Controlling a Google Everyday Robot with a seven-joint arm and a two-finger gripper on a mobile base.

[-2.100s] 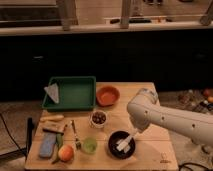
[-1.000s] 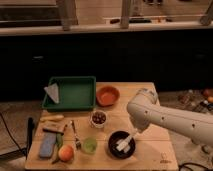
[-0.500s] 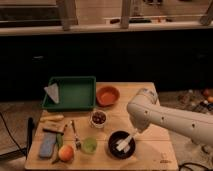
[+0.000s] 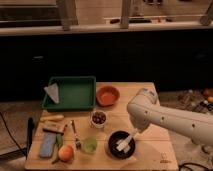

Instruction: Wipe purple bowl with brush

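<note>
The purple bowl (image 4: 116, 140), round and almost black, stands near the table's front edge, right of centre. The white brush (image 4: 124, 143) lies tilted inside it, its flat head low in the bowl and its handle rising up to the right. My gripper (image 4: 135, 132) comes down from the white arm (image 4: 165, 117) at the bowl's right rim and is at the brush's handle end.
An orange bowl (image 4: 107, 95) and a green tray (image 4: 70, 92) stand at the back. A small white bowl with dark contents (image 4: 98, 118), a green cup (image 4: 89, 145), an orange fruit (image 4: 65, 152), a fork (image 4: 75, 134) and a blue sponge (image 4: 47, 145) lie left of the purple bowl.
</note>
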